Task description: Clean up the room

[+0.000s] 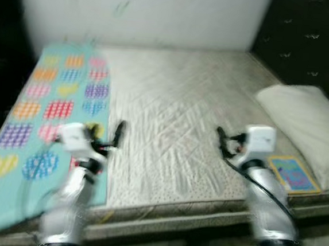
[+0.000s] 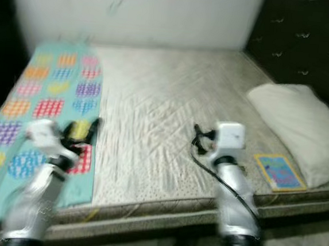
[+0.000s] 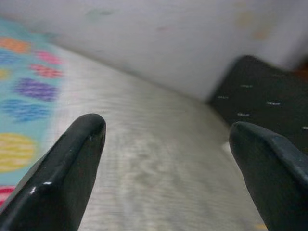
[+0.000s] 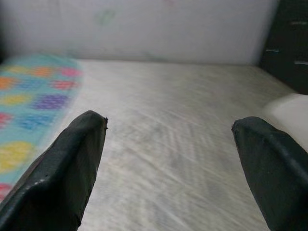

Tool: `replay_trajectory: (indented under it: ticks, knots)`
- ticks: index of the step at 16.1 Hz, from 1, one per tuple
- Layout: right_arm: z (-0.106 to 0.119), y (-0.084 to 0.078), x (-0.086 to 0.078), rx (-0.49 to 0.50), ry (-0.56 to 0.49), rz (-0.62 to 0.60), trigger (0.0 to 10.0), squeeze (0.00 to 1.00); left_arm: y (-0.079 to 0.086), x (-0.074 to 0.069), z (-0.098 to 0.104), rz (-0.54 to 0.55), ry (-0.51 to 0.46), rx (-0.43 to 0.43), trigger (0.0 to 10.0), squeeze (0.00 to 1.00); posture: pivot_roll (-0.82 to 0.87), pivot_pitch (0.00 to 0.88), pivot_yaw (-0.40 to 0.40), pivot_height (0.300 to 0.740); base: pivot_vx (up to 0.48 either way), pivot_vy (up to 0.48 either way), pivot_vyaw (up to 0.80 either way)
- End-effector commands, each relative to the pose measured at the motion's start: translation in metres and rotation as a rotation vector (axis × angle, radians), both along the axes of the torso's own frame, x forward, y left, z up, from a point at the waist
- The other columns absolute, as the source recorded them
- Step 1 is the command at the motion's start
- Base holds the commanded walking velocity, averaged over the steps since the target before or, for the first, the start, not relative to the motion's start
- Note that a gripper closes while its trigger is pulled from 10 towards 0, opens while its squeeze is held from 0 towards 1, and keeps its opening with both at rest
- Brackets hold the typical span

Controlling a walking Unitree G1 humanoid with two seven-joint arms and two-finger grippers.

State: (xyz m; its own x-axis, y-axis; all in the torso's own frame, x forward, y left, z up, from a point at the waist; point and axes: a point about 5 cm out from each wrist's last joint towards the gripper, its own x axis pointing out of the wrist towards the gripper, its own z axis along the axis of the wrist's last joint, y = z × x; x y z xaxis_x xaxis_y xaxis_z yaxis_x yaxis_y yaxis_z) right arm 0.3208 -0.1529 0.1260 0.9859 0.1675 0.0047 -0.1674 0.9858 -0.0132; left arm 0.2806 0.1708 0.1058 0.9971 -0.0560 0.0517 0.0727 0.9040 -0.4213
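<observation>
One bed (image 1: 175,135), mattress in a wrinkled beige sheet, filling the middle of the scene. One blanket (image 1: 44,118), teal with rows of coloured hearts, along the left side of the bed, near end hanging over the edge. One white pillow (image 1: 308,130) at the right side against a dark wall (image 1: 310,38) with small light marks. One book (image 1: 293,173), thin with a blue and yellow cover, flat on the near right corner just beside the pillow's near end. Cover writing unreadable through blur. One pale wall (image 1: 145,12) beyond the far edge, faint greenish scribbles, not legible.

Two arms raised over the near edge. Left gripper (image 1: 119,132) over the blanket's right border, fingers (image 3: 62,173) spread wide in the left wrist view, nothing between them. Right gripper (image 1: 223,141) over bare sheet, left of the book and apart from it, fingers (image 4: 62,168) spread wide in the right wrist view, holding nothing.

Whole stereo pair motion-blurred; edges soft. Small yellow shape by the left gripper (image 2: 80,130) possibly a blanket heart, cannot tell. Left strip of the scene dark, contents indistinct. Far right of pillow cut off by the frame. Floor at near edge barely visible.
</observation>
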Motion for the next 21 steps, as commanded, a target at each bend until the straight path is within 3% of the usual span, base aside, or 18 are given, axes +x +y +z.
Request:
replay_trajectory:
  ticks: [1,4,12,21]
  knots:
    - [-0.0002,-0.0139,-0.0013,-0.021,0.003,-0.035,10.0,0.0,-0.0122,0.0042,0.0076,-0.035,-0.03,-0.013,10.0,0.0,-0.06,0.0,0.0,0.74,0.326,0.0,0.0]
    - [-0.0007,-0.0154,-0.0015,-0.024,0.003,-0.037,10.0,0.0,-0.0128,0.0044,0.0073,-0.035,-0.025,-0.012,10.0,0.0,-0.06,0.0,0.0,0.74,0.285,0.0,0.0]
    - [-0.0011,-0.0166,0.0001,-0.024,0.004,-0.039,10.0,0.0,-0.0127,0.0067,0.0051,-0.01,0.001,-0.011,10.0,0.0,-0.06,0.0,0.001,0.74,0.0,0.0,0.0]
    - [-0.0014,-0.0158,0.0012,-0.03,0.007,-0.032,10.0,0.0,-0.0139,0.0079,0.0057,-0.01,-0.002,-0.017,10.0,0.0,-0.06,0.0,-0.004,0.74,0.0,0.461,0.0]
